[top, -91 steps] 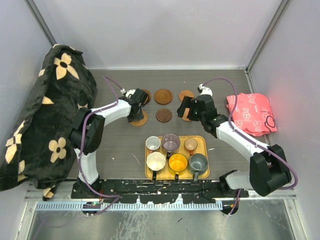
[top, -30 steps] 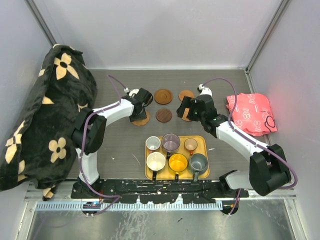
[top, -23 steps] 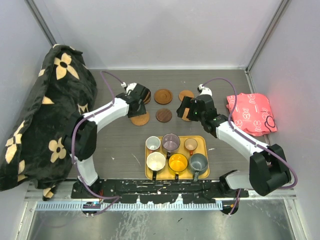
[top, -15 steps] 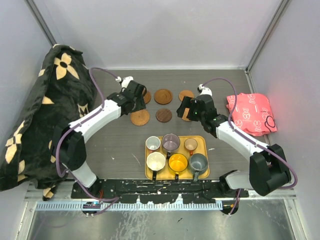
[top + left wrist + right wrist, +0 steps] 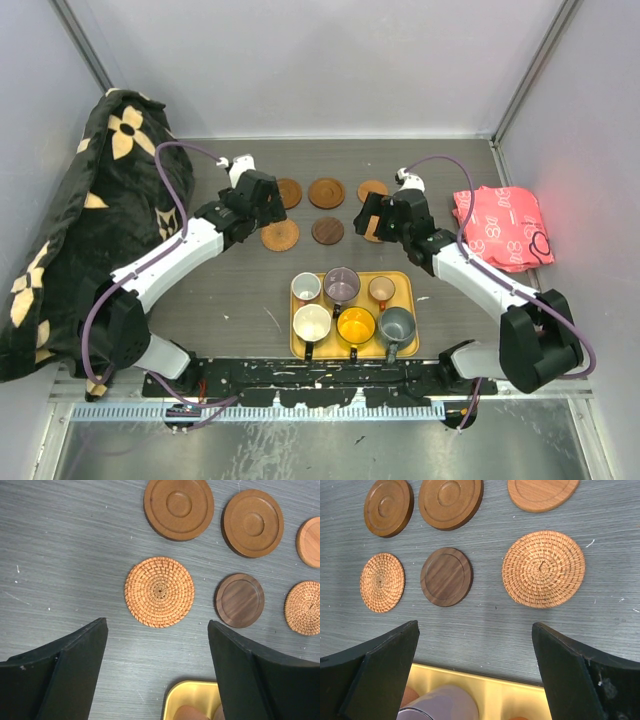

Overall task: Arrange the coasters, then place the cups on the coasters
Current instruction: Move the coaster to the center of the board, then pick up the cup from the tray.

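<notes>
The six coasters (image 5: 326, 192) lie in two rows of three on the surface (image 5: 240, 290), spaced so each can take a cup; the cups (image 5: 355, 325) stand crowded on the tray (image 5: 406, 284); the left tool (image 5: 156, 626) and right tool (image 5: 475, 626) hover wide and empty over the rows.

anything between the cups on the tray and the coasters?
Nothing lies between them: only bare table separates the cups on the yellow tray from the six coasters. The open right gripper hangs by the near-right woven coaster; the open left gripper hovers by the rows' left end.
</notes>
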{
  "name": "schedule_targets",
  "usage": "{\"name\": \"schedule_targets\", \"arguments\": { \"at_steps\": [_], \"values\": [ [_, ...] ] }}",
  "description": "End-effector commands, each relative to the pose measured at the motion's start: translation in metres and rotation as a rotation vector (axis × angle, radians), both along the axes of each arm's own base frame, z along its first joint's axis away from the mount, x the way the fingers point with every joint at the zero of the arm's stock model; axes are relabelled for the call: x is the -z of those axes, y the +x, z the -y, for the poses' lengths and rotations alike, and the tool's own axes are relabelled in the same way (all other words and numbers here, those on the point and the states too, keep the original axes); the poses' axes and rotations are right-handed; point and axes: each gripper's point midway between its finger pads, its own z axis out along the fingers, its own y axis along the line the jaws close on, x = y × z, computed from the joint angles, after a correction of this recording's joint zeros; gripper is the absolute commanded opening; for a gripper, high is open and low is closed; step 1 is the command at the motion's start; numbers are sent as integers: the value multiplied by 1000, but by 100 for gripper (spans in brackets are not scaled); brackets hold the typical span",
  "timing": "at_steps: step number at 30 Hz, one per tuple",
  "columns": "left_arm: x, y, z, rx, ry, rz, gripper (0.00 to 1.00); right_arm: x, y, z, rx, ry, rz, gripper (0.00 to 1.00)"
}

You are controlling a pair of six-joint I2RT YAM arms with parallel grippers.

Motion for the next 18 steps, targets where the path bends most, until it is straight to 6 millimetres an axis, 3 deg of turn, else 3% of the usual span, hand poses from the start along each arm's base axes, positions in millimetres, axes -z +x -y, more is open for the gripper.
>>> {"name": "schedule_targets", "arguments": {
  "at_steps": [1, 10, 18],
  "values": [
    [-29, 15, 8, 28, -22, 113, 88, -33, 7, 6, 23, 9, 112, 100],
    [-30, 13, 2, 11, -25, 140, 99, -44, -2, 7, 20, 19, 125, 100],
    [-15, 1, -6, -26, -44, 110, 98, -48, -38, 3, 4, -24, 126, 100]
  ]
}}
